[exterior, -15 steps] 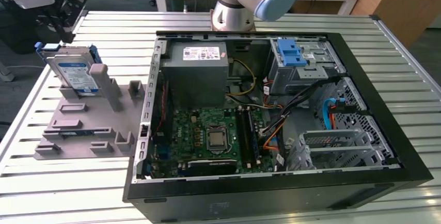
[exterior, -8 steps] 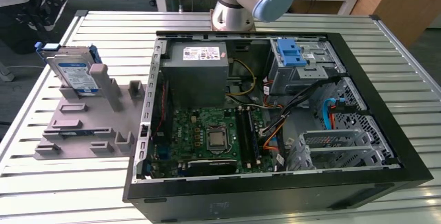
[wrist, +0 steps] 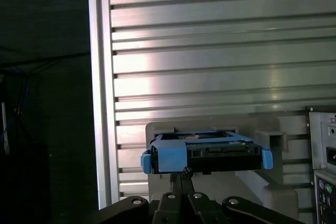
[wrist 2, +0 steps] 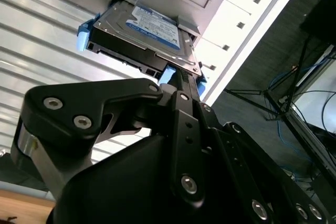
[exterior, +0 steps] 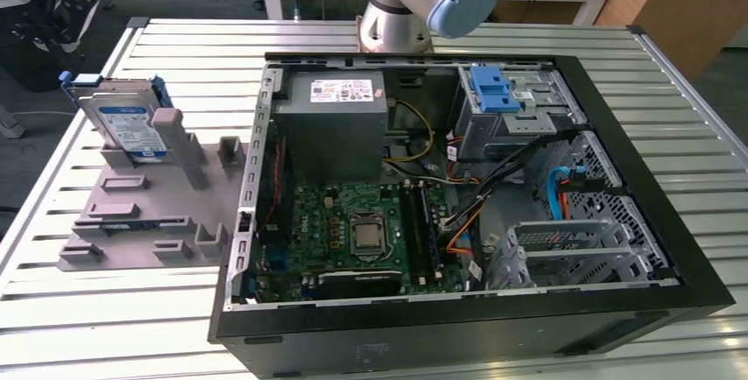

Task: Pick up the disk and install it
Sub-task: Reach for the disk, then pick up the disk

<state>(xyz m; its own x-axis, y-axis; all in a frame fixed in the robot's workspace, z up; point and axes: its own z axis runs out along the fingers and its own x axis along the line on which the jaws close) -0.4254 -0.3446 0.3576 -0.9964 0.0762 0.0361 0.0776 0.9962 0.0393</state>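
The disk (exterior: 126,126) is a silver drive with a blue-and-white label and a blue carrier frame. It stands on edge in a slot of the grey holder (exterior: 152,214) at the exterior view's left. In both wrist views my gripper (wrist: 184,174) is lined up with the disk's (wrist: 205,156) blue-framed upper edge, its black fingers drawn together to a narrow tip just short of it. The second wrist view shows the labelled face of the disk (wrist 2: 144,32) beyond the gripper (wrist 2: 181,80). Nothing is held between the fingers.
An open computer case (exterior: 689,249) lies to the exterior view's right of the holder, with a motherboard, a power supply (exterior: 333,126) and a drive cage with a blue latch (exterior: 497,91). The arm's base (exterior: 404,3) stands behind the case. The slatted table (exterior: 175,47) ends just beyond the holder.
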